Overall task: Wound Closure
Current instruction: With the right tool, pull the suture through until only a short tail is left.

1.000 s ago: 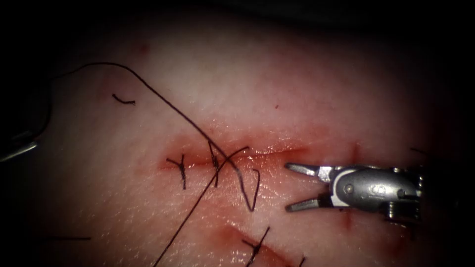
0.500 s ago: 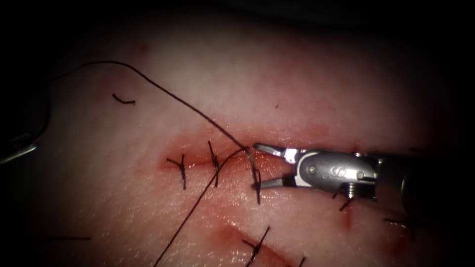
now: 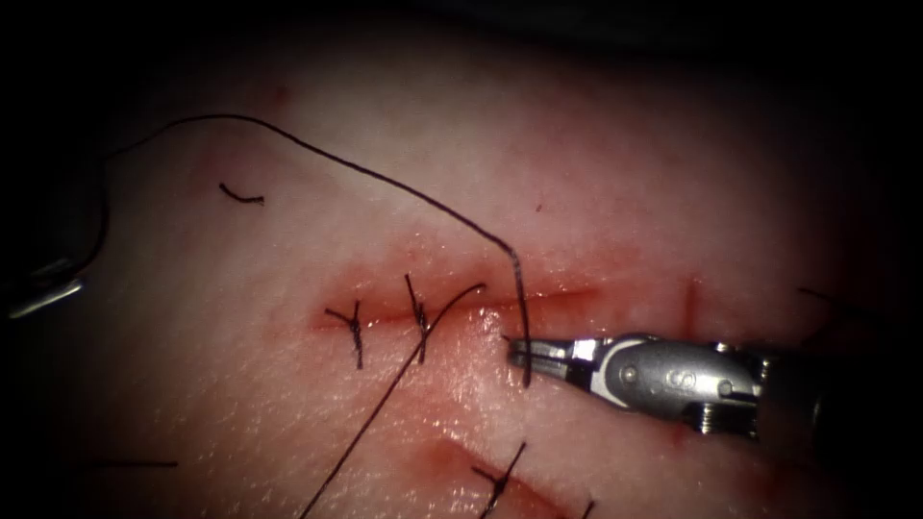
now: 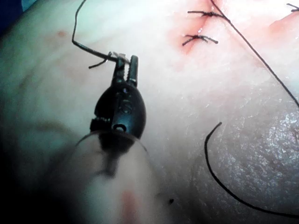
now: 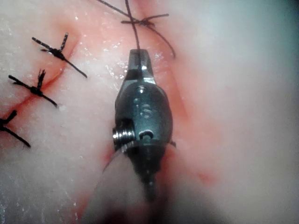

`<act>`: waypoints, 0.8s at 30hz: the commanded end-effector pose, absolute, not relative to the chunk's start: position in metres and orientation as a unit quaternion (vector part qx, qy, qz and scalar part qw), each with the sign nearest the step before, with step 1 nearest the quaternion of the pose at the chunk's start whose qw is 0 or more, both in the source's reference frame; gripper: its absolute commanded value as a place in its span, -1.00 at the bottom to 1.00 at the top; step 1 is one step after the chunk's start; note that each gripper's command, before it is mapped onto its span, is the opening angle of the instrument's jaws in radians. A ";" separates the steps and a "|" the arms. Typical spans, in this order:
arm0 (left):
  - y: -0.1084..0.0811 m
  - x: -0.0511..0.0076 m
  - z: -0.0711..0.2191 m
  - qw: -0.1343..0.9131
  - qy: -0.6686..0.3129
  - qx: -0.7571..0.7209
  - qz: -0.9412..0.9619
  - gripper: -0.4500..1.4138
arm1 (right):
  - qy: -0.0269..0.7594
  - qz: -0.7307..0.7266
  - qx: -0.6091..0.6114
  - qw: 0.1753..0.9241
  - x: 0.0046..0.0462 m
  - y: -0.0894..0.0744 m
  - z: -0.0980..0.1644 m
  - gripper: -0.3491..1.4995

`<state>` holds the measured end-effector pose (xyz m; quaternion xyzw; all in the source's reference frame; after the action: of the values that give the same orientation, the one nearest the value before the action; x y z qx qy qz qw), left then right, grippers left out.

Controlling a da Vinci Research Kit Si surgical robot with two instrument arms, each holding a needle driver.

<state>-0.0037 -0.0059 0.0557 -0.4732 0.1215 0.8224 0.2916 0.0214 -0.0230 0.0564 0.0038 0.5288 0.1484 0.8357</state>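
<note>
From above, the right tool point(image 3: 514, 351) clamps the thread point(image 3: 520, 288) just below the cut point(image 3: 538, 298). Its wrist camera confirms that. The left tool point(image 4: 125, 63) grips thread too; the needle's whereabouts I cannot tell.

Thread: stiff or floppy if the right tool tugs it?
Probably limp but springy: the thread sweeps in a long loose arc over the tissue from the left tool, which grips it, to the right tool, shut on its short end. Likely very light: it lies without denting the surface. Possibly slippery, given the red fluid by the cut.
</note>
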 end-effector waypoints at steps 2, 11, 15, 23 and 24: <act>-0.006 -0.0044 0.056 0.290 0.121 -0.476 0.822 -1.00 | 0.523 0.135 0.016 0.842 0.0212 -0.026 0.054 -1.00; -0.006 -0.0049 0.056 0.286 0.117 -0.477 0.823 -1.00 | 0.524 0.082 0.056 0.846 0.0203 -0.035 0.045 -1.00; -0.006 -0.0049 0.057 0.283 0.115 -0.478 0.824 -1.00 | 0.540 0.065 0.095 0.834 0.0211 -0.038 0.040 -1.00; -0.006 -0.0047 0.057 0.277 0.111 -0.480 0.825 -1.00 | 0.563 0.060 0.156 0.809 0.0222 -0.039 0.036 -0.36; -0.006 -0.0046 0.057 0.277 0.111 -0.480 0.825 -1.00 | 0.565 0.061 0.157 0.808 0.0220 -0.038 0.036 0.09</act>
<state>-0.0041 -0.0060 0.0560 -0.4794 0.1100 0.8254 0.2770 0.0213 -0.0382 0.0355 0.1595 0.5646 0.0610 0.8075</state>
